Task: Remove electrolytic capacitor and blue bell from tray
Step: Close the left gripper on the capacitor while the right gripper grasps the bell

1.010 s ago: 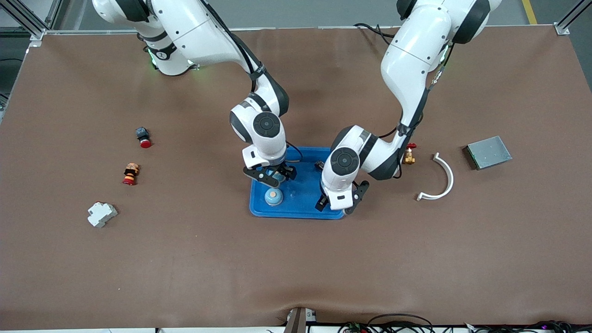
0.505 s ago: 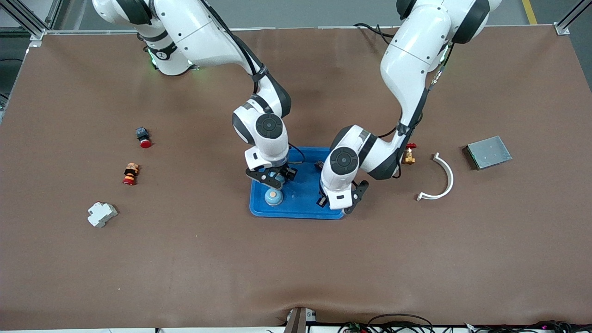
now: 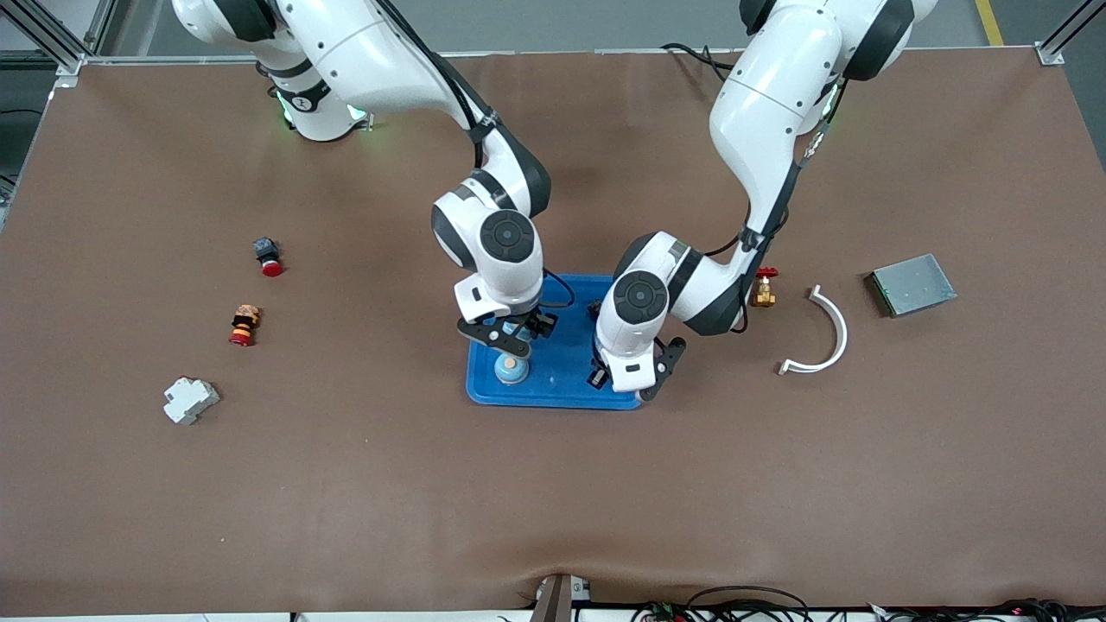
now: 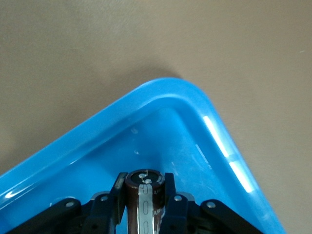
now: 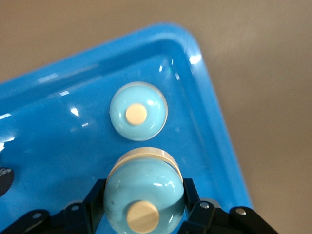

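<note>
A blue tray (image 3: 563, 382) lies mid-table. My right gripper (image 3: 510, 335) hangs over the tray's end toward the right arm, shut on a light blue bell (image 5: 144, 187) with a cream button, tipped on its side between the fingers. A second light blue bell (image 3: 511, 370) stands upright in the tray just below it, also visible in the right wrist view (image 5: 138, 111). My left gripper (image 3: 625, 383) is over the tray's corner toward the left arm, shut on a dark brown capacitor (image 4: 144, 204) with a grey stripe. The tray's rim (image 4: 170, 87) curves close under it.
A small black part (image 3: 596, 308) lies in the tray. Toward the right arm's end lie a red-capped button (image 3: 269, 257), a red and orange button (image 3: 244, 325) and a white block (image 3: 190, 400). Toward the left arm's end lie a brass valve (image 3: 764, 290), a white curved piece (image 3: 836, 316) and a grey box (image 3: 912, 283).
Both grippers have closed on what they hold. The left gripper has shifted a little toward the right arm's end, and the right gripper has edged slightly over the tray.
</note>
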Controlling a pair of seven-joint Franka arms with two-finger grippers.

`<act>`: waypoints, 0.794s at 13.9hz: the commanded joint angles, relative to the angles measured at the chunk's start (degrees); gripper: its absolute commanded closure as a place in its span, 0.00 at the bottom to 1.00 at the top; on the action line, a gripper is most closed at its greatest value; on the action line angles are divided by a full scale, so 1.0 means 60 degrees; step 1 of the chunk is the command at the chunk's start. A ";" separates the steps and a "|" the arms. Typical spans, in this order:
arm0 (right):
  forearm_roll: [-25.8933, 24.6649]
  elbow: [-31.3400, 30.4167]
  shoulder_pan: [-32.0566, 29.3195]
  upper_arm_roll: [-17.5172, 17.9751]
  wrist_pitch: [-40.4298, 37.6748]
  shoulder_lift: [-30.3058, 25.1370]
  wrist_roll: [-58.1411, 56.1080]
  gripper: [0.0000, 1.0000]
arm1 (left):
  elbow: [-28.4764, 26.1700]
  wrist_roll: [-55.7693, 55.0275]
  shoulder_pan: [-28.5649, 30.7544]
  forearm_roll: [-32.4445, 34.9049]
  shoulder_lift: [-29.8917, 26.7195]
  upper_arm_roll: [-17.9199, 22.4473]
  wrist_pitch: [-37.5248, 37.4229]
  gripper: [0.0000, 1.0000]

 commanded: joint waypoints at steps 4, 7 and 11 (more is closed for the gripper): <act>0.0291 -0.1283 -0.1364 0.0075 -0.1054 -0.1959 -0.2727 1.00 | -0.0043 0.0117 0.0142 0.0207 -0.0867 0.0091 -0.1170 1.00; 0.0291 -0.2673 -0.2038 0.0060 -0.0951 -0.2985 -0.4119 1.00 | -0.0116 0.1565 0.0304 0.0309 -0.1380 0.0076 -0.1946 1.00; 0.0203 -0.4124 -0.2917 0.0031 -0.0747 -0.4084 -0.5803 1.00 | -0.0174 0.3658 0.0581 0.0571 -0.1849 0.0091 -0.3133 1.00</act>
